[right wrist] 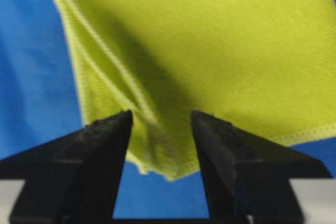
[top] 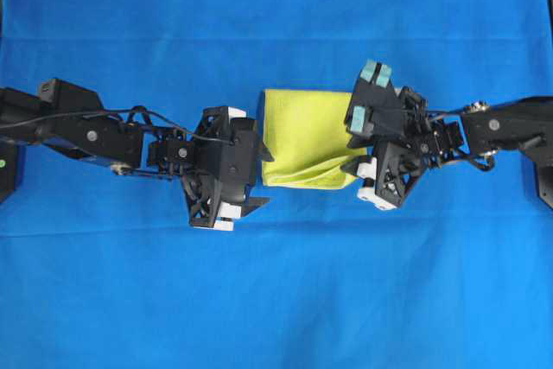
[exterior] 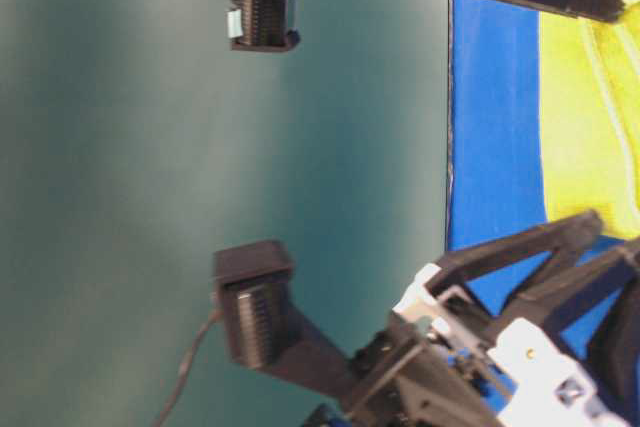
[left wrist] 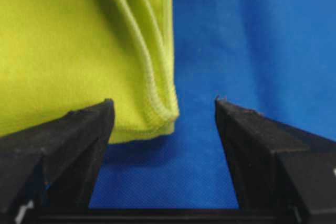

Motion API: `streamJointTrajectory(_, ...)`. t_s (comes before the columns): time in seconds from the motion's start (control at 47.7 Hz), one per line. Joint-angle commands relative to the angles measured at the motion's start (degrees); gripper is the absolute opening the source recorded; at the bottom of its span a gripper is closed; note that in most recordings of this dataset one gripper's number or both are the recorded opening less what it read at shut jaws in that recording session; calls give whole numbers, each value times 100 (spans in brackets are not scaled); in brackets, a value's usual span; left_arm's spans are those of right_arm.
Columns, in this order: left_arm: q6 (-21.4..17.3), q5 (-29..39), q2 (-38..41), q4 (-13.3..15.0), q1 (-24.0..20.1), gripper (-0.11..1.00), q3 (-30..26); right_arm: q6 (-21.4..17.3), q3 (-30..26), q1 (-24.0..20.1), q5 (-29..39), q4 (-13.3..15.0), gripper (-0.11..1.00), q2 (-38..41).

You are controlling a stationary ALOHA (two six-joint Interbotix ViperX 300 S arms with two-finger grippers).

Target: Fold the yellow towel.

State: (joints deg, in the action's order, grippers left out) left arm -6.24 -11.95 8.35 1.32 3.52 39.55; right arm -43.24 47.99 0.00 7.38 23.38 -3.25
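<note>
Yellow towel lies folded into a compact rectangle near the middle of the tabletop, on the large blue cloth that covers it. Upper layer is smooth; layered hems bunch and ripple along the edge nearer the bottom of the overhead view, most at the corner on the right arm's side. Left tool: jaws spread wide, gripping nothing; in its wrist view a rounded, stacked towel corner sits just ahead of the gap, closer to the left-hand finger, blue cloth showing between the jaws. In the overhead view the left arm comes in from the left edge, its tool just beside the towel's left side. Right tool: jaws parted, nothing clamped; wrinkled towel corner with pale hem shows in and below the gap, whether touching the fingers cannot be told. Right arm enters from the right edge, its tool overlapping the towel's right side
</note>
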Motion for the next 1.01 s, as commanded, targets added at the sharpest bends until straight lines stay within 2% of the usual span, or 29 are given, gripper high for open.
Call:
streamJointTrajectory(0.0,-26,114,-360,0,18,70,-53,-9,-167,-123,167,-9,53,-316)
streamJointTrajectory(0.252,-114,765,-1160,0,18,53,44,0,-281,-334,905,9,53,-1274)
streamJointTrajectory(0.336,-114,896,-1529,0,18,52,123,18,-237,-343,1081,141,53,-1696)
streamJointTrajectory(0.545,-158,914,-2637,0,-44,51,624,18,-9,-281,1266,686,53,-2698)
streamJointTrajectory(0.839,-167,686,-4236,0,-220,51,1600,18,562,-211,1266,1028,53,-4184)
streamJointTrajectory(0.986,-167,686,-5106,0,-220,51,2065,18,967,-202,1266,1099,53,-5036)
